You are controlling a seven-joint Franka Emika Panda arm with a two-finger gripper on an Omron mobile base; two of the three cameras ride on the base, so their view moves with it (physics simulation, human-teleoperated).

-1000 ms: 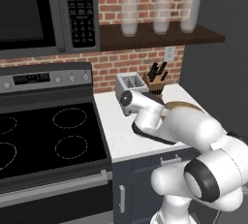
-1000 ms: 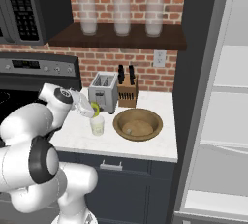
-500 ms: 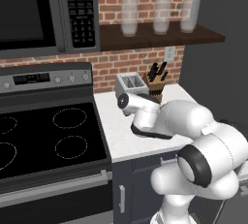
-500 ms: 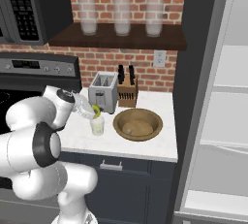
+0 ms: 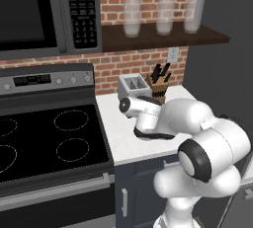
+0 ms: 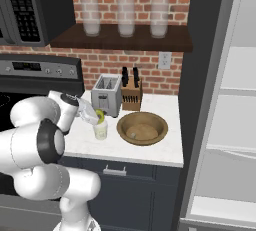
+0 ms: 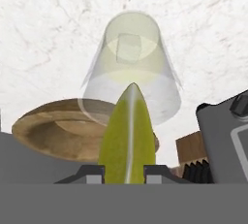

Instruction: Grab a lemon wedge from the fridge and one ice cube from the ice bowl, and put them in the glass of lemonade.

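Note:
My gripper (image 7: 124, 172) is shut on the lemon wedge (image 7: 128, 136), a yellow-green piece whose point faces the glass of lemonade (image 7: 131, 80). The short clear tumbler stands on the white counter right in front of the wedge, with a pale cube shape in its liquid. From the right base view my gripper (image 6: 96, 116) holds the lemon wedge (image 6: 100, 114) just over the rim of the glass of lemonade (image 6: 101, 130). The brown ice bowl (image 6: 142, 127) sits right beside the glass. The fridge (image 6: 235, 125) stands open at the right, showing its white shelves.
A silver toaster (image 6: 107, 95) and a knife block (image 6: 131, 92) stand against the brick wall behind the glass. The black stove (image 5: 49, 138) lies left of the counter. Three tall frosted glasses (image 6: 126, 21) sit on the shelf above.
The arm's elbow has swung round in the left base view. The gripper with the wedge has stayed over the glass, barely shifting.

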